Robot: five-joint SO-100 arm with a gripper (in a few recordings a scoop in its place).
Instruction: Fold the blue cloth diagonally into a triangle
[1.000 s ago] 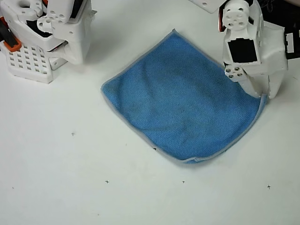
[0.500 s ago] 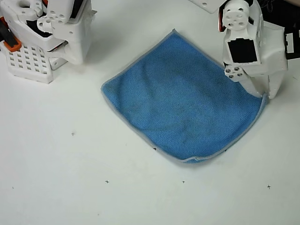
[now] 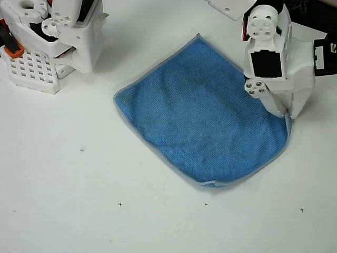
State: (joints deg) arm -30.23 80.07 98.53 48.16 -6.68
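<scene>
My claw [image 3: 287,112] sits at the right-hand corner of the blue cloth [image 3: 200,110] in the overhead view, fingers pointing down, tips right on the grey edging there. They look pinched together on that corner, but the wrist housing covers most of the contact, so I can't tell for sure whether I've got fabric clamped. The cloth spreads away from my claw toward the picture's left, lying mostly flat as a diamond on the white counter [image 3: 105,211], one corner far left of me, one up top near my wrist, one below-left. Judged step: grasping the corner, fold not yet started, cloth is a single open layer. Next move calls for lifting this corner a bit and carrying it across to the opposite far-left corner, keeping it low so the layer rolls over and edges line up into a triangle. Material: bright-blue microfiber, fine waffly nap, soft and limp, light grey stitched border, rounded corners, slight ripple along the lower edge below my claw. Counter is smooth white with small cross marks; cloth may slide on it when dragged.
</scene>
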